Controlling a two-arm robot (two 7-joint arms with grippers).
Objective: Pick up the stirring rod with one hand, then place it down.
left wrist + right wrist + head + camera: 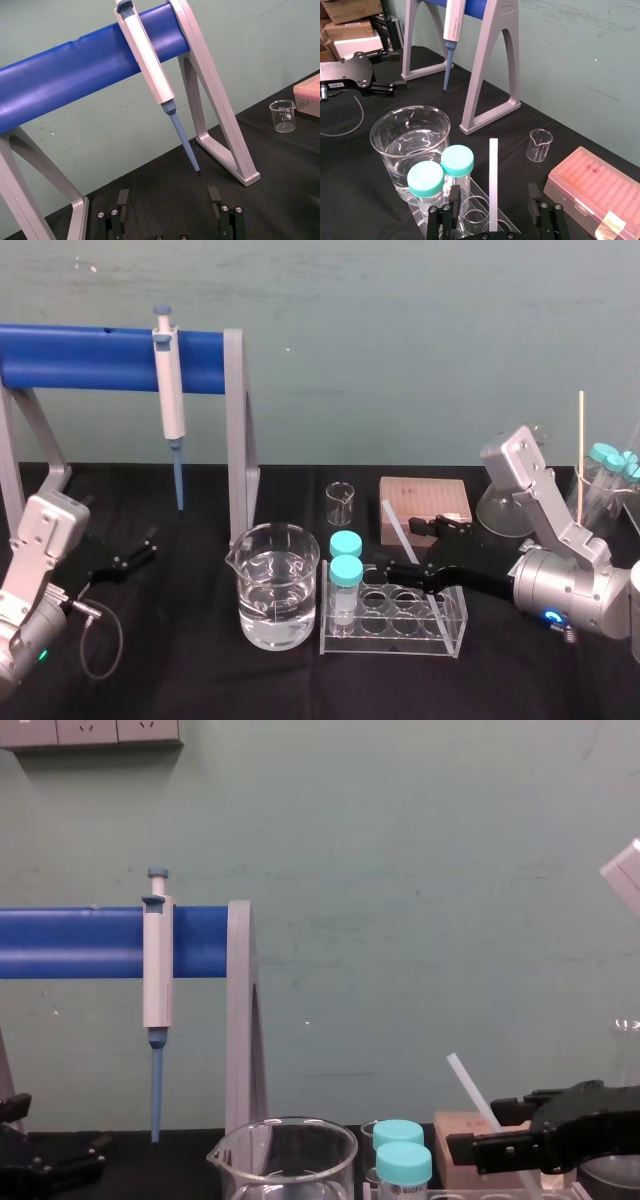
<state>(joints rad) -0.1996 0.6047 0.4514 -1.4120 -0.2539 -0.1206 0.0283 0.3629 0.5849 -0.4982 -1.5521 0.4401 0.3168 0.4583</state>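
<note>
The stirring rod [398,527] is a thin translucent white stick, slanted with its lower end at the clear tube rack [450,625]. My right gripper [400,548] reaches in from the right and straddles the rod's lower part. In the right wrist view the rod [493,180] runs up the middle between the black fingers [534,199], with a gap on each side, so the right gripper [493,202] is open. From the chest view the rod [468,1082] rises at an angle above the right gripper [485,1132]. My left gripper [135,555] rests open at the far left, holding nothing.
A beaker of water [278,585] stands left of the rack, which holds two teal-capped tubes [346,575]. A small empty beaker [340,503] and a pink tip box [425,505] sit behind. A white-and-blue pipette [170,400] hangs on the blue-barred stand [235,430]. Flasks stand at far right.
</note>
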